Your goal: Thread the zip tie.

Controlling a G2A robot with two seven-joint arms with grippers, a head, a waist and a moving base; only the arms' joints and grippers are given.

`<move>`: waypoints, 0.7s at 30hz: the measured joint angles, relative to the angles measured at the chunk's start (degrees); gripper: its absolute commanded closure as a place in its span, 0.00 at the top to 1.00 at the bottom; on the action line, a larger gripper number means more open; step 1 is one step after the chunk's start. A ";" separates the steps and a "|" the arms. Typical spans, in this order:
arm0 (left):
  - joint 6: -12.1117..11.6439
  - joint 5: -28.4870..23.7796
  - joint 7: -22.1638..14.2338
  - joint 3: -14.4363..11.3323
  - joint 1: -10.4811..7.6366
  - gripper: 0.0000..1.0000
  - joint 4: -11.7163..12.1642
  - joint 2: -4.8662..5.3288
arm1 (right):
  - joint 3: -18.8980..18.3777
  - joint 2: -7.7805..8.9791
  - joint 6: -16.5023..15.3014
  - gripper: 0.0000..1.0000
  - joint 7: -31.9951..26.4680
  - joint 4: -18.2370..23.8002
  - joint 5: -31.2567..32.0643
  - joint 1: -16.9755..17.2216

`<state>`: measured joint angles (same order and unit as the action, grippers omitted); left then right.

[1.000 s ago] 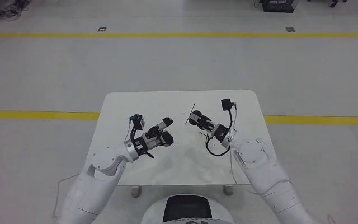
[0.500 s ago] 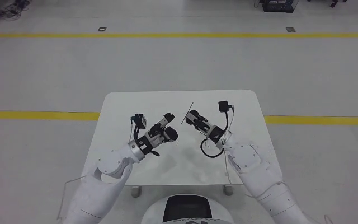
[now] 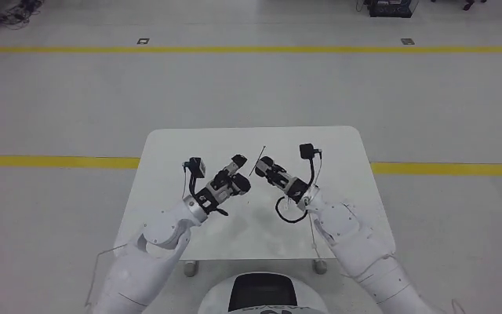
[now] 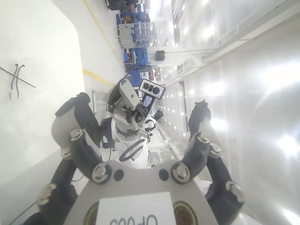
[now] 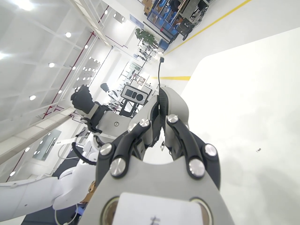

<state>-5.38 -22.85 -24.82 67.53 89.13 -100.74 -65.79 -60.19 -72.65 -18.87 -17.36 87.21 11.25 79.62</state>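
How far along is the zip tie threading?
Done: the right claw grips the zip tie above the table. In hand: the open, empty left claw faces it. Left: the tie is straight, unlooped, so threading is not yet done.

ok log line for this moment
left gripper: jaws open, empty | right gripper: jaws shut on zip tie | both over table

A white worktop [image 3: 180,145] with rounded corners stands on a pale floor [image 3: 235,86] crossed by yellow lines [image 3: 78,49]. A dark speck [image 5: 258,150] lies on the worktop.
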 measured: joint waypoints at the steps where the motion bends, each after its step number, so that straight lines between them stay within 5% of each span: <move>1: 0.01 -0.01 0.03 -0.02 0.00 1.00 0.00 0.00 | 0.09 -0.03 0.00 0.00 0.19 0.17 -0.05 0.12; 18: -1.02 -1.34 0.15 -1.24 -0.86 1.00 0.77 -0.20 | 0.55 -0.32 -0.16 0.00 1.18 0.98 -2.37 0.49; 21: -1.18 -1.08 0.11 -1.42 -0.94 0.84 1.03 -0.19 | 0.29 -0.34 -0.10 0.00 1.89 1.11 -2.36 0.81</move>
<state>-6.56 -23.93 -24.70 66.11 88.20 -99.71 -65.98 -59.90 -72.99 -18.97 -15.47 88.32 8.88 80.44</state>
